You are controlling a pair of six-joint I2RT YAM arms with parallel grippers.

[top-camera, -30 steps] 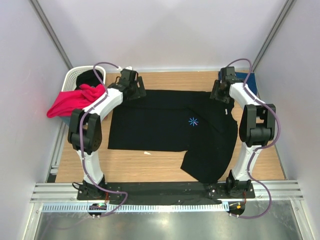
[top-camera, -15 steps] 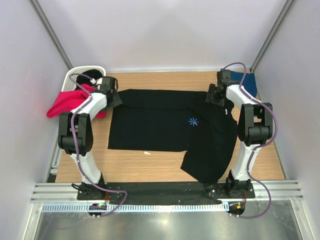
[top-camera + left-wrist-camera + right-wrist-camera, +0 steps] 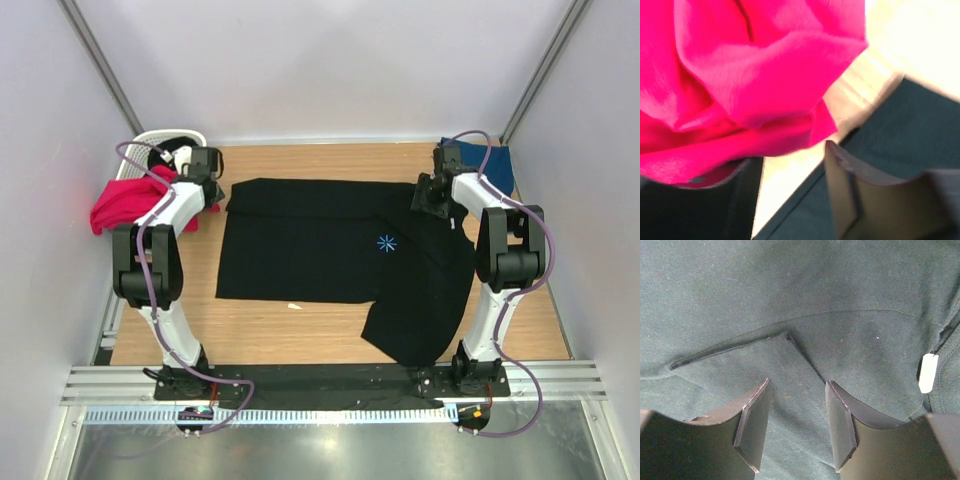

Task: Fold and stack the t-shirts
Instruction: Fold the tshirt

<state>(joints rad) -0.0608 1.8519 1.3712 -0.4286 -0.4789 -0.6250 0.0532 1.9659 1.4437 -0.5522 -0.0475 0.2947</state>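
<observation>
My left arm has swung off the far left corner of the big black cloth t-shirt [image 3: 320,250] and over to the bright pink-red cloth t-shirt [image 3: 120,200]. My right arm has hardly moved.

The brown wooden bench [image 3: 300,330] holds everything. The black t-shirt lies spread flat across the middle of it, and one part hangs down toward the near edge on my right. The pink-red t-shirt is bunched up at the far left, half on the white plastic lattice basket [image 3: 150,140]. The dark blue cloth t-shirt [image 3: 495,160] sits in the far right corner.

My left end effector [image 3: 792,155] is right by the pink-red bundle. Its fingers are apart and I can see bare bench between them. My right end effector [image 3: 797,382] is low over the black t-shirt's far right part, fingers apart, pinching nothing. A tiny blue star mark [image 3: 386,242] shows on the black t-shirt.
</observation>
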